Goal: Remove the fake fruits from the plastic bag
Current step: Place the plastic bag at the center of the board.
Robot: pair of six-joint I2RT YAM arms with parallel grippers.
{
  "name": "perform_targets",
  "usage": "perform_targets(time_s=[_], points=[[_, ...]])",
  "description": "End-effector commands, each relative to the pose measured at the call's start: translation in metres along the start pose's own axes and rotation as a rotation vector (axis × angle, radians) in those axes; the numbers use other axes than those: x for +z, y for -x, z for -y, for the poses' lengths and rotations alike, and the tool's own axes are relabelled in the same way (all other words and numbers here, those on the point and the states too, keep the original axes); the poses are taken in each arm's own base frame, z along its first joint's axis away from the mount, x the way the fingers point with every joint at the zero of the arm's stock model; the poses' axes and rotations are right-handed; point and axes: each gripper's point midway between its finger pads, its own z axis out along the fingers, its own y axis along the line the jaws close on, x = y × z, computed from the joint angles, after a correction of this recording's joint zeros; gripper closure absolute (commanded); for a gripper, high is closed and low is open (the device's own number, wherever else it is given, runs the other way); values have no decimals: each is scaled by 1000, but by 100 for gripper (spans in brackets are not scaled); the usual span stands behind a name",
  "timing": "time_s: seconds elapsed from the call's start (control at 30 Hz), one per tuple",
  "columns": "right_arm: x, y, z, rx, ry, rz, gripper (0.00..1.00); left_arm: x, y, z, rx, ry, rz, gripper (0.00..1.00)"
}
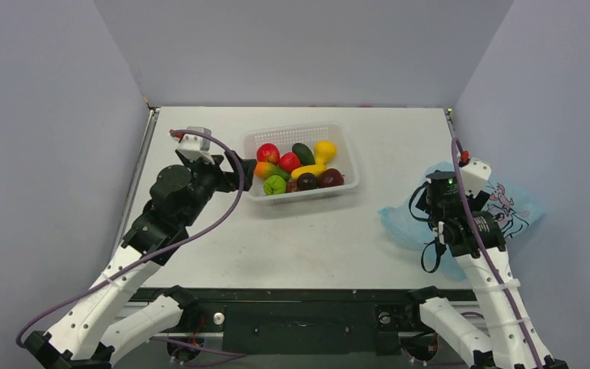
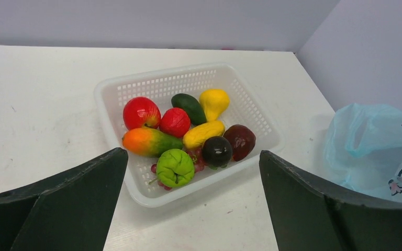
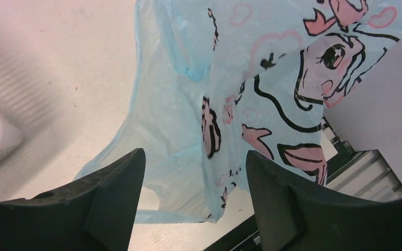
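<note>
The plastic bag lies crumpled on the table by the right side, and no fruit is seen in it. The right gripper is held just over it, fingers apart, nothing pinched. The left gripper is spread wide and empty, pointed at the white basket. Farther back, the fake fruits are piled in that basket. The job looks done.

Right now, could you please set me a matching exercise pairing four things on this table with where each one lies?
1. green wrinkled plastic bell pepper
2. yellow plastic pear
3. light blue crinkly plastic bag
4. white perforated plastic basket

a. under the right arm, near the table's right edge
b. mid-table, ahead of the left arm
c. basket's far right corner
d. by the basket's near wall

Pairs: 1-d, 2-c, 3-a, 4-b.
</note>
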Motion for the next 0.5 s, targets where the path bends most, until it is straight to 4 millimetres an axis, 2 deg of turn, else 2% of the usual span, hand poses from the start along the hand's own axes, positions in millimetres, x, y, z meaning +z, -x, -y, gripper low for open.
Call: perform_targets(time_s=[0.0,0.17,0.3,0.47], points=[[-25,20,-6,18,145,61,31,-11,30,-5,0,28,104,3],[-55,41,3,42,226,147,26,-29,60,-3,-7,25,188,3],[-92,71,20,88,292,270,23,-54,91,-1,-21,18,282,3],[-138,98,44,151,379,442,19,-87,126,-1,-30,7,400,3]])
